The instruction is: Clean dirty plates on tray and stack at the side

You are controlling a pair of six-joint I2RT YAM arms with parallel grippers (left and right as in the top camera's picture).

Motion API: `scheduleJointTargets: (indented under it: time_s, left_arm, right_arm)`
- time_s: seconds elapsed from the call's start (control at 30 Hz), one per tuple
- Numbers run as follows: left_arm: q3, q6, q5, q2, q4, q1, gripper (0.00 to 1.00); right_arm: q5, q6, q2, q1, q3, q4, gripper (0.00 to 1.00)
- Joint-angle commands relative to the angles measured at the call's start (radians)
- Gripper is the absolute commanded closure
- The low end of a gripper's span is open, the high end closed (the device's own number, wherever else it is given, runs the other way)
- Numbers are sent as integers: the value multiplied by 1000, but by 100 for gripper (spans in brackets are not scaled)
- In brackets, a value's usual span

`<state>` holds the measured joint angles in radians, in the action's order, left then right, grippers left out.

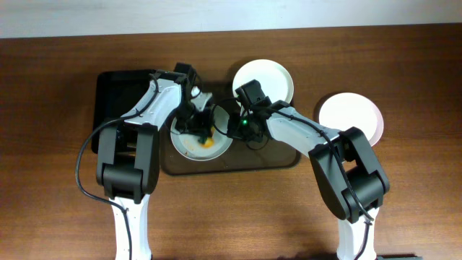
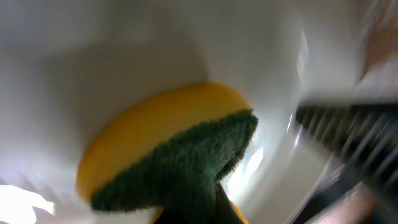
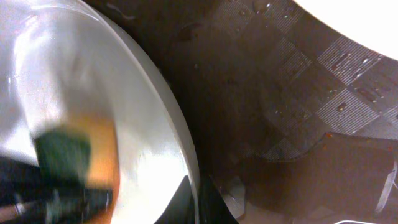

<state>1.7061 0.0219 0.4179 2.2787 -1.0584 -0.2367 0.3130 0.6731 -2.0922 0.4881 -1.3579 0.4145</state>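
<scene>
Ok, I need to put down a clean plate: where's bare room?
Bare table right of the off-tray plate and in front of the tray, between the arm bases. Crowded: the tray's left half, where both arms meet over the scrubbed plate and sponge; a white plate fills its far right corner.

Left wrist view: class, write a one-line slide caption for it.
A yellow sponge with a green scouring face rests against the inside of a pale plate.
</scene>
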Motion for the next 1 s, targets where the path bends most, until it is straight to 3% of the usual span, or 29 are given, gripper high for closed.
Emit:
scheduleJointTargets:
  time_s: [0.0, 0.17, 0.43, 0.5, 0.77, 0.97]
  left_arm:
    - [-37, -243, -349, 83, 101, 2, 99]
    - [-37, -445, -629, 83, 30, 5, 99]
    - [-37, -507, -642, 83, -173, -17, 99]
    - [-37, -470, -570, 83, -190, -30, 99]
    - [-135, -136, -200, 83, -209, -86, 99]
    - [-164, -118, -178, 83, -180, -32, 99]
  right_arm:
    - [-3, -2, -26, 9, -6, 0, 96]
    - [-3, -2, -26, 9, -6, 0, 96]
    - [-6, -3, -26, 9, -6, 0, 96]
    - [-6, -3, -26, 9, -6, 0, 96]
    - [-7, -2, -26, 9, -6, -1, 96]
    - [-6, -2, -26, 9, -6, -3, 96]
